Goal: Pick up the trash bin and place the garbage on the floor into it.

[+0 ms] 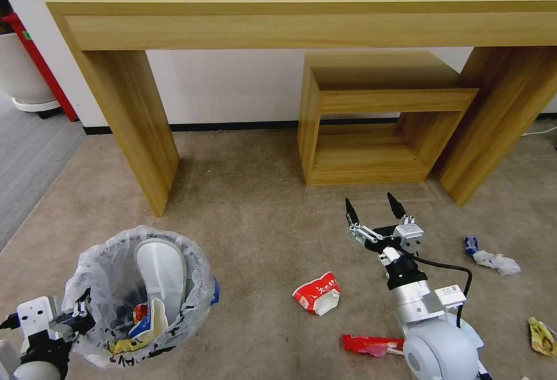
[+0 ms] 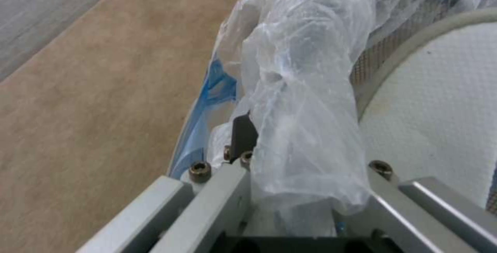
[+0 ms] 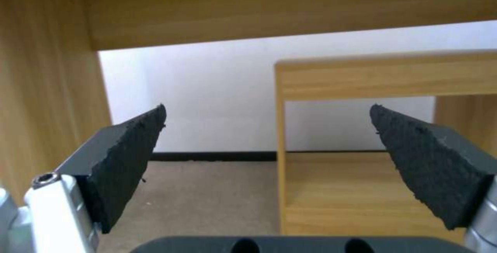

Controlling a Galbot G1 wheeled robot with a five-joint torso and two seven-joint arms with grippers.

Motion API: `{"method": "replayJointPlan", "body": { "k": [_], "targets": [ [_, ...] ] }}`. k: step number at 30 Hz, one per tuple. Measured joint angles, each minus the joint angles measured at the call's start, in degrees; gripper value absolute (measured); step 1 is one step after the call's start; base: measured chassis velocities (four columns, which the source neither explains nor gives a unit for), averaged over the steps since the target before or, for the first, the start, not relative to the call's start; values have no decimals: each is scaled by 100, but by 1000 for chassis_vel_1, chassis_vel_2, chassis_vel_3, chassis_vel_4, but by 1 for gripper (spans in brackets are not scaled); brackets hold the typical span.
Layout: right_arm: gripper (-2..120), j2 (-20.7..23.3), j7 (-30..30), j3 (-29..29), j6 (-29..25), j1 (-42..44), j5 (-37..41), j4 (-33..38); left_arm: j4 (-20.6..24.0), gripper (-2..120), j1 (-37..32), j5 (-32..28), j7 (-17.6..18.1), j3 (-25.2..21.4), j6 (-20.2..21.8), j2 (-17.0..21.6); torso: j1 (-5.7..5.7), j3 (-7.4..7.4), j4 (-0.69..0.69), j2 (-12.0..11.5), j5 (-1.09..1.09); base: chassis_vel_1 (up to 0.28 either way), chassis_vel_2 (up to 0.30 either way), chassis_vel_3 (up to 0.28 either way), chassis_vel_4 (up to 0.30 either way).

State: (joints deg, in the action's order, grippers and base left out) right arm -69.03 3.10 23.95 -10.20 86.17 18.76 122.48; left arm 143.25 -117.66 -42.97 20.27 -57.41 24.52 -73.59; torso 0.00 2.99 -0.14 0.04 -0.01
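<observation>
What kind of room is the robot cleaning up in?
Probably an office or a test room made to look like one. There's a long wooden desk against a white wall, tan carpet, and a lined trash bin with litter scattered around.

- Right gripper (image 3: pixel 268 144) spread wide, nothing between its black ridged pads (image 3: pixel 127 163).
- Beyond, a wooden desk (image 3: pixel 269 16), its leg beside one pad.
- Under it, a small open wooden shelf unit (image 3: pixel 362 78).
- Behind, a white wall (image 3: pixel 207 97) with dark baseboard (image 3: pixel 212 156).
- Below, beige carpet floor (image 3: pixel 207 198).
</observation>
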Motion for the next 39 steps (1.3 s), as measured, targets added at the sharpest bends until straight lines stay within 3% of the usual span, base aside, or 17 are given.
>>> {"method": "replayJointPlan", "body": {
  "k": [8, 15, 25, 39],
  "targets": [
    [100, 120, 170, -102, 211, -94, 67, -108, -39, 1, 13, 8, -9, 14, 7, 28, 0, 0, -1, 0, 0, -72, -77, -78, -74],
    [100, 570, 676, -480, 800, -433, 423, -320, -52, 1, -16, 24, -66, 22, 63, 35, 0, 0, 0, 0, 0, -111, -103, -112, -97],
    [100, 632, 756, -754, 881, -598, 467, -527, -113, 1, 16, 32, -37, 59, 17, 62, 0, 0, -4, 0, 1, -122, -107, -113, -123],
    [100, 1240, 1289, -1134, 1966, -1160, 2051, -221, -143, 1, 38, -29, -23, 1, -98, 154, 0, 0, 1, 0, 0, -16, -17, -14, -15]
  ]
}}
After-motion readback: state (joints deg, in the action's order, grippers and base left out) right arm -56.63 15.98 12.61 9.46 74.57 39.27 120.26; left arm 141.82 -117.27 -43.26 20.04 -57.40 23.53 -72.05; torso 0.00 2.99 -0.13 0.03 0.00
